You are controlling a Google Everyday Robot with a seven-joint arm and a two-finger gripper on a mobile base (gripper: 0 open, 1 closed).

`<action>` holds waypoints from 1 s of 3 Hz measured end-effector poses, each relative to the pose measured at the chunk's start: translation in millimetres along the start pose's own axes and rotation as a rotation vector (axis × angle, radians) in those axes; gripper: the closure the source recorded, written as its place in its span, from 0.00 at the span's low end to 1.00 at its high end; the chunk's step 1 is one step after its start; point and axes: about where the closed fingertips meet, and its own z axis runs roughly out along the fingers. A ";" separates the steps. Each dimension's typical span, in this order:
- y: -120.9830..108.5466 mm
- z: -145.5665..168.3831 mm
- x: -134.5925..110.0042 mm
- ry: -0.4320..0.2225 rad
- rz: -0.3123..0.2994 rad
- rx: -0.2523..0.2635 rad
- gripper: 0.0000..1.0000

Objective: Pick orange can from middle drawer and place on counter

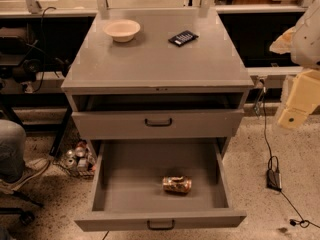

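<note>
The middle drawer stood pulled fully open at the bottom of the frame, and the orange can lay on its side on the drawer floor, a little right of centre and nearer the front wall. The gripper hung at the right edge of the frame, well apart from the can and off to the side of the cabinet; whether it was wide or narrow could not be told. The reach had apparently not begun. Next, the gripper would need to come down into the drawer over the can, clearing the low walls. The counter carried a bowl and a small black device toward its back, leaving its front bare.
</note>
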 end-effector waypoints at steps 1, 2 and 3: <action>1.4 3.7 0.1 -0.006 0.001 -0.006 0.00; 17.2 45.1 1.4 -0.075 0.017 -0.083 0.00; 67.9 140.7 -20.3 -0.257 0.051 -0.244 0.00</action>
